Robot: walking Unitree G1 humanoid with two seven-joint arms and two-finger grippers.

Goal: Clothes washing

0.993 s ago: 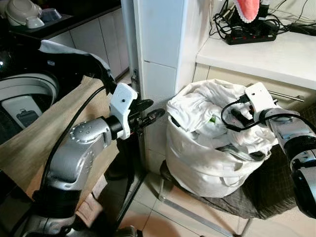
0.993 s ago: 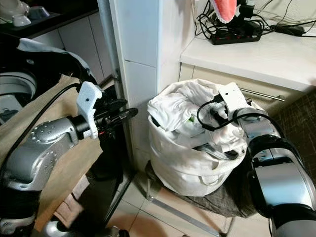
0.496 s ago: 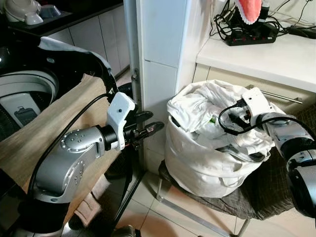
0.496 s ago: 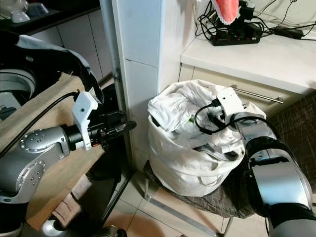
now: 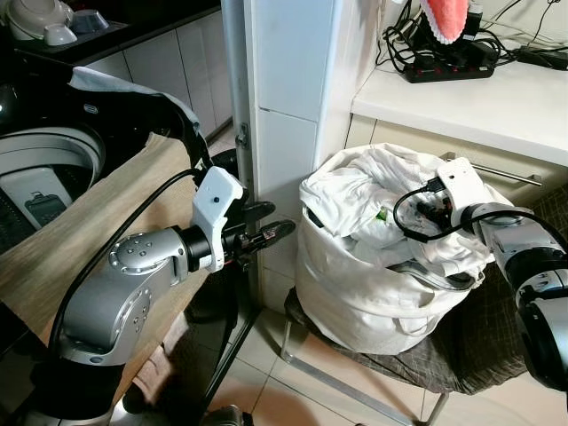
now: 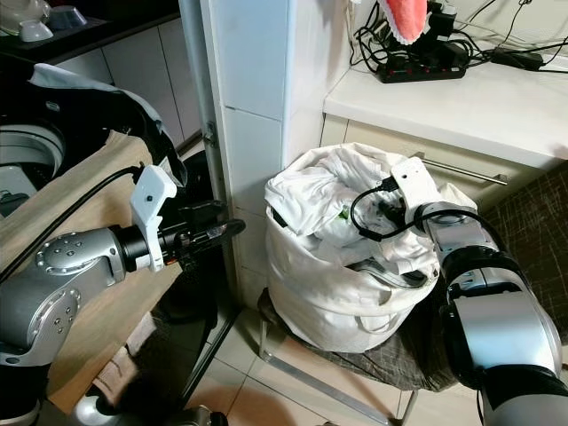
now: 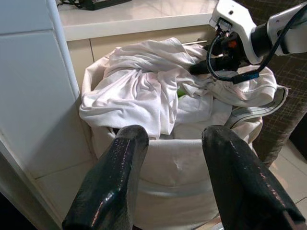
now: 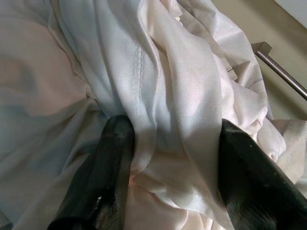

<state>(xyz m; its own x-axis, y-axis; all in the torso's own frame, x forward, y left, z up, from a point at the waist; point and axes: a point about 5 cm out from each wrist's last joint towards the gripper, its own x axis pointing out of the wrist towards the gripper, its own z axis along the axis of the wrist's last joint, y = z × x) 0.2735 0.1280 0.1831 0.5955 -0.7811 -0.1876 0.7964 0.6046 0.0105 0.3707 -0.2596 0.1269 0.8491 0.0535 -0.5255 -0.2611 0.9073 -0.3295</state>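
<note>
A white laundry bag [image 5: 355,297] stuffed with white clothes [image 5: 351,186] stands on a low seat covered in dark fabric [image 5: 484,342]. My right gripper [image 8: 170,143] is down in the top of the pile. It is open, its fingers [image 8: 112,163] pressed into the cloth on either side of a white fold. From the left wrist view the right gripper [image 7: 204,67] is at the far side of the pile. My left gripper [image 5: 282,218] hovers open and empty to the left of the bag, beside the white pillar. The washing machine [image 5: 44,169] is at far left.
A beige cloth [image 5: 98,231] drapes over the washer's front under my left arm. The white tiled pillar [image 5: 284,98] stands between washer and bag. Behind the bag is a cabinet with a metal handle [image 5: 515,174] and a counter holding a power strip [image 5: 448,62] with cables.
My left gripper has dropped slightly and pulled back a little, still open. The right gripper stays in the white clothes with hardly any shift.
</note>
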